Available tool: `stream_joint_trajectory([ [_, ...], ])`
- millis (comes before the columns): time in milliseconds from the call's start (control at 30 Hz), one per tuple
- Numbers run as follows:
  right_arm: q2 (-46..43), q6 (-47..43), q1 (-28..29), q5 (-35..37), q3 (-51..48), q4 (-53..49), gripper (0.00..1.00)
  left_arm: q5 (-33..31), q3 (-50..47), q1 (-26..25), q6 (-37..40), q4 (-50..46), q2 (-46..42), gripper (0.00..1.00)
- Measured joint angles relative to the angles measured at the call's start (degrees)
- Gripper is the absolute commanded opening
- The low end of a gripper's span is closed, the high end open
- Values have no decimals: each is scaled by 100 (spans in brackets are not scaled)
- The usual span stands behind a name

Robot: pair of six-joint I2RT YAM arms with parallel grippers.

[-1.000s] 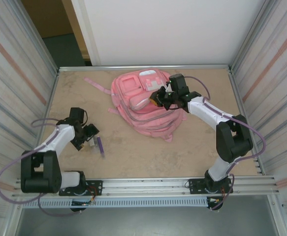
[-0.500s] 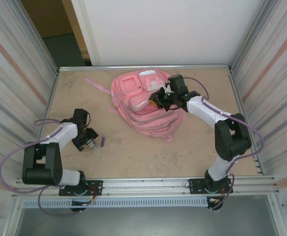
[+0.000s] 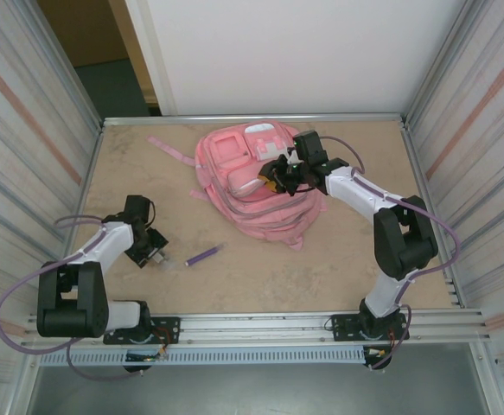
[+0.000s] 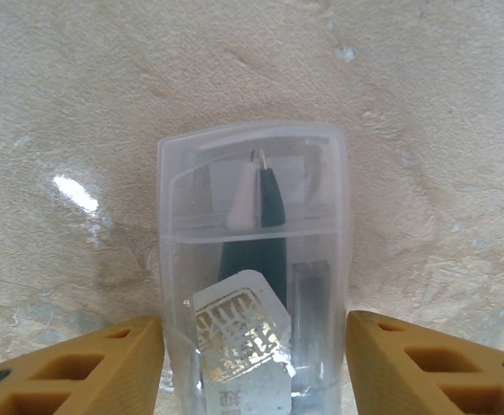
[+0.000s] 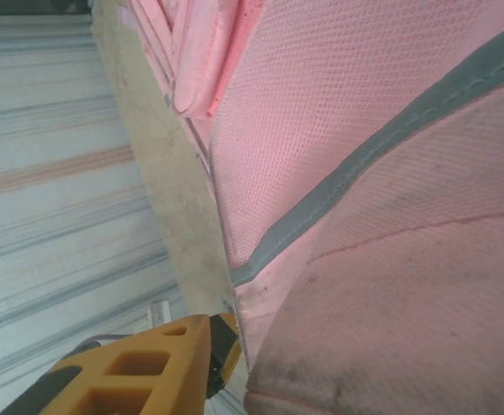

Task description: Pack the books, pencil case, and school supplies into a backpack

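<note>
The pink backpack (image 3: 253,186) lies at the back middle of the table; its mesh and grey trim (image 5: 364,156) show close up in the right wrist view. My right gripper (image 3: 279,175) rests on its top. One yellow finger (image 5: 139,367) lies against a fabric edge and the other is hidden. At the near left, my left gripper (image 3: 152,252) (image 4: 252,354) is shut on a clear plastic case (image 4: 252,216) of small supplies that lies on the table, both fingers against its sides. A purple pen (image 3: 204,254) lies loose just right of it. Books and pencil case are out of view.
A pink strap (image 3: 170,149) trails over the table (image 3: 260,272) left of the backpack. Striped walls (image 3: 27,156) close in both sides. A rail (image 3: 260,324) runs along the front edge by the arm bases.
The left gripper's jaws closed in onto the clear case. The purple pen rolled right and turned away from that gripper. The right gripper shifted slightly left on the backpack.
</note>
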Motion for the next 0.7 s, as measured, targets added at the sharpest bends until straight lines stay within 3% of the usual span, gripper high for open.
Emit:
stream_joint_trajectory([
  [167,0,-293,2,-7,9,-131,49,22,4,4,-22,-114,-348,51],
  [367,-291,-1860,4,448,-7,-1001,52,229,195,4,-20,-343,-981,51],
  [400,-417,-2072,-2,577,-50,-1121,53,267,219,4,-20,-343,-1069,54],
  [467,-774,-2527,-7,857,-162,-1394,53,313,245,4,-35,-345,-1207,72],
  [600,-1259,-3036,2,1038,-251,-1556,55,352,243,4,11,-424,-1064,77],
  [700,-1388,-3233,63,1058,-313,-1462,63,452,225,4,39,-433,-678,78],
])
